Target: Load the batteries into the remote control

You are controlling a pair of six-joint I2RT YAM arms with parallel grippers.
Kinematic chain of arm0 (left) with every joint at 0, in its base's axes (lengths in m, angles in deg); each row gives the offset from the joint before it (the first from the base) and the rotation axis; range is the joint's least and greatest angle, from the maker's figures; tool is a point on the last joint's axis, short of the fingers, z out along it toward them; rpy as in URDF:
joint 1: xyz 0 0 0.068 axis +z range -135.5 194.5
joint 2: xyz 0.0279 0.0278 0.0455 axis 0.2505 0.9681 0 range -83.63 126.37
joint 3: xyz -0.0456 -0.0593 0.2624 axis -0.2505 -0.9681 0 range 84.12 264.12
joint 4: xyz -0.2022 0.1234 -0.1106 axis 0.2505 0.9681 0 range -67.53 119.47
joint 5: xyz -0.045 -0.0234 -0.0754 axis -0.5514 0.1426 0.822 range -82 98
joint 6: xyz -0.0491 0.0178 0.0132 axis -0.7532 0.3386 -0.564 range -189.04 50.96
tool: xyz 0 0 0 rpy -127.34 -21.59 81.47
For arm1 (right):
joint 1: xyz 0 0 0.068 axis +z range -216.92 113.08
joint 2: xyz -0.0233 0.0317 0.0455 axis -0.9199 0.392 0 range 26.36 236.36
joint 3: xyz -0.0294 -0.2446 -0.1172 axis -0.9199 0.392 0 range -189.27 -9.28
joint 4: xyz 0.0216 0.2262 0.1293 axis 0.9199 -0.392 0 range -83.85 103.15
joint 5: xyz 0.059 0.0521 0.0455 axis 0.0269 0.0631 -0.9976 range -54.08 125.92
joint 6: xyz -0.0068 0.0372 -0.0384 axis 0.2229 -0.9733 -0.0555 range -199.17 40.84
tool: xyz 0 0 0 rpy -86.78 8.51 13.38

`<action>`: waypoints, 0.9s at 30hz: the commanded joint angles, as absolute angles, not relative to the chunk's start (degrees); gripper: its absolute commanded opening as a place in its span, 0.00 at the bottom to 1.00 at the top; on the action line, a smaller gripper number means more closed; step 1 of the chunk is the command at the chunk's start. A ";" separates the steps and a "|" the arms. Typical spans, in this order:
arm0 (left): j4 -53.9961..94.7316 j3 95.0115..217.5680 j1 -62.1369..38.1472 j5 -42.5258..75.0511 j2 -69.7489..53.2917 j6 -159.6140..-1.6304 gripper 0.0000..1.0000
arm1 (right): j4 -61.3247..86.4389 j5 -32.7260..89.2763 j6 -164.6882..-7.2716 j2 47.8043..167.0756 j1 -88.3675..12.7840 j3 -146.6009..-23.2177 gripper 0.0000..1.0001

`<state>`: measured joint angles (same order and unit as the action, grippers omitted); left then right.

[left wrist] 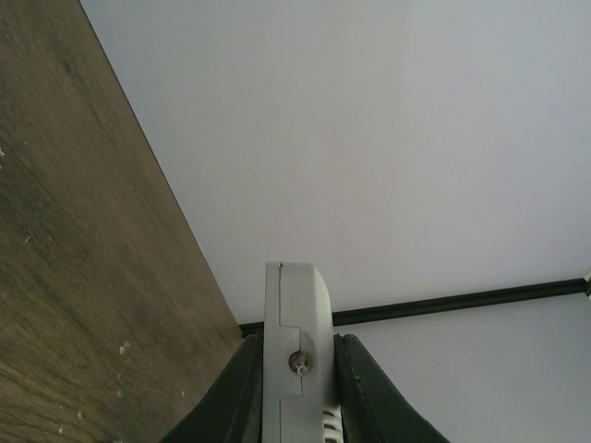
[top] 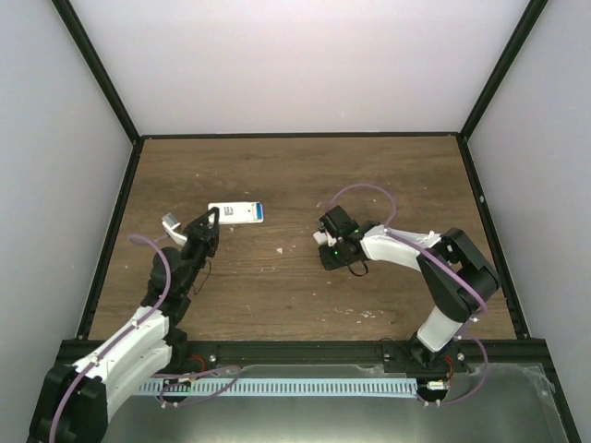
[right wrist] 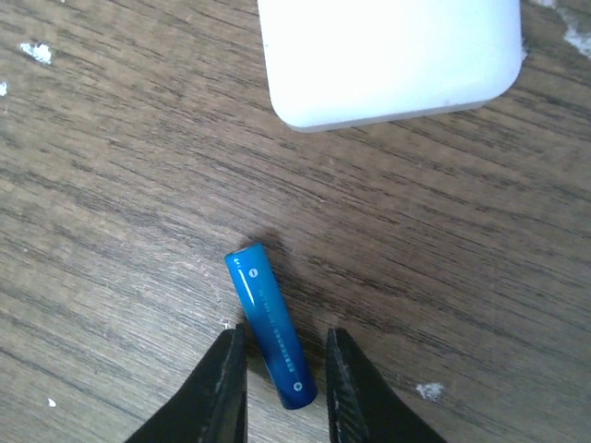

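Observation:
The remote control (top: 235,212) is white. My left gripper (top: 212,221) is shut on its left end. In the left wrist view the remote (left wrist: 295,300) stands edge-on, clamped between both fingers of my left gripper (left wrist: 297,343). One blue battery (right wrist: 268,318) lies on the wood, its lower half between the open fingers of my right gripper (right wrist: 286,334), with a small gap on each side. My right gripper (top: 325,251) is low over the table's middle and hides this battery in the top view. The second battery is in the slot at the remote's right end.
A flat white piece with rounded corners (right wrist: 392,55) lies on the table just beyond the battery; it also shows in the top view (top: 320,237). A small grey-white part (top: 172,222) sits beside the left wrist. Pale specks dot the wooden table (top: 277,286).

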<state>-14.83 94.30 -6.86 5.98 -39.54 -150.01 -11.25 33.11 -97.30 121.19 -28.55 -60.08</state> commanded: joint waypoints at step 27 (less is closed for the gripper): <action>-36.59 92.38 -11.31 6.10 -22.78 -144.11 0.00 | -37.85 11.11 -106.75 123.26 -26.84 -98.34 0.01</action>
